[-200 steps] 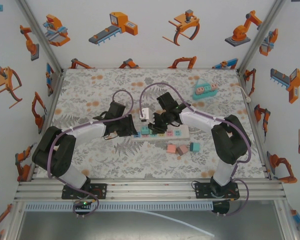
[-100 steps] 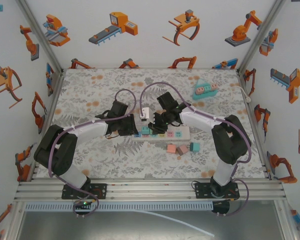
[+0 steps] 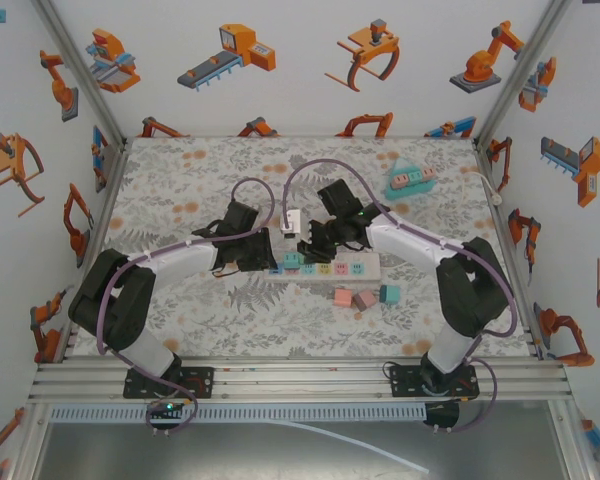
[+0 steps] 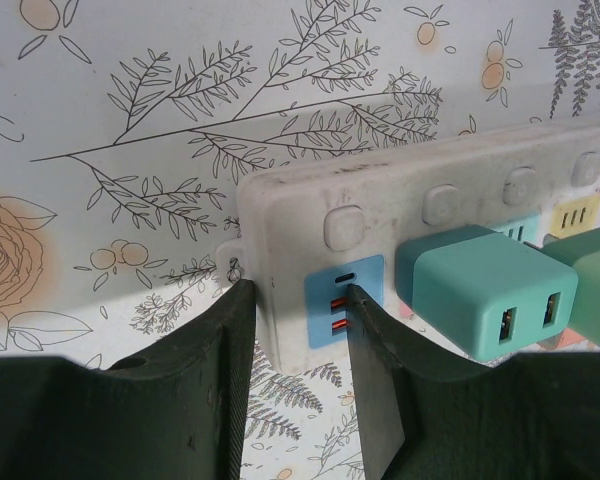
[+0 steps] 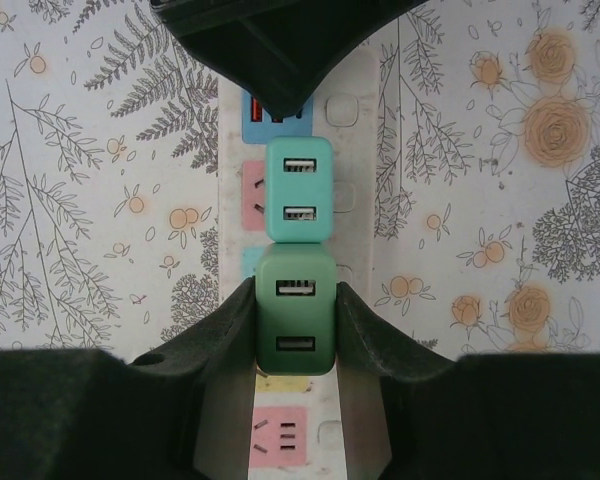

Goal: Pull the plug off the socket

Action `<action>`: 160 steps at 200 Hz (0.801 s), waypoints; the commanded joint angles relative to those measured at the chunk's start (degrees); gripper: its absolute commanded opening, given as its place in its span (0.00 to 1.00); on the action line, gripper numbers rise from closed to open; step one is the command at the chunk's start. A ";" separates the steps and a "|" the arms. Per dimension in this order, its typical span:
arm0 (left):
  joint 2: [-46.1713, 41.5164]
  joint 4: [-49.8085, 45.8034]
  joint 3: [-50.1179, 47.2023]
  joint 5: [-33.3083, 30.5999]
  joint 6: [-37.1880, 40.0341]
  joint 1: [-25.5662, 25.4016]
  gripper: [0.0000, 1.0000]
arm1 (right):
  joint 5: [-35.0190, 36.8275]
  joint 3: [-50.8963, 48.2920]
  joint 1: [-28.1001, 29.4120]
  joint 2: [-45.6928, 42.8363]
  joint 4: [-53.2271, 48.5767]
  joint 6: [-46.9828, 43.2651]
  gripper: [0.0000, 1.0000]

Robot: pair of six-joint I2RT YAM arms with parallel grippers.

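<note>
Plug [image 5: 296, 312] boxy, green plastic; socket strip [image 5: 356, 205] scuffed white

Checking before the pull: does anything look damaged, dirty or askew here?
The strip carries dark scuffs on its white end, by the left claw. The green plug in the right claw sits straight; nothing else stands out.

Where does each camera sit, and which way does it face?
Top: above and behind the bases, looking down at table; both arms show.
Left wrist: over the strip, slanting along it; left gripper holds its end.
Right wrist: above the strip, facing down; right gripper clamps green plug.
Shared by wrist views: teal plug.
</note>
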 commanded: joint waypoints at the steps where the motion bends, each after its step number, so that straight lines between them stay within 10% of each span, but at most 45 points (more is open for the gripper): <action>1: 3.82 -7.41 -2.80 -5.54 1.65 -0.82 0.41 | -2.61 0.25 0.78 -1.88 2.98 0.68 0.04; 91: -1.50 -8.85 2.87 -2.51 4.34 -0.65 0.43 | 1.43 -4.46 0.74 -10.99 7.11 11.67 0.03; 160: -6.69 -9.59 7.48 -1.32 4.85 -0.27 0.48 | 18.50 -9.56 0.69 -24.19 10.75 50.29 0.02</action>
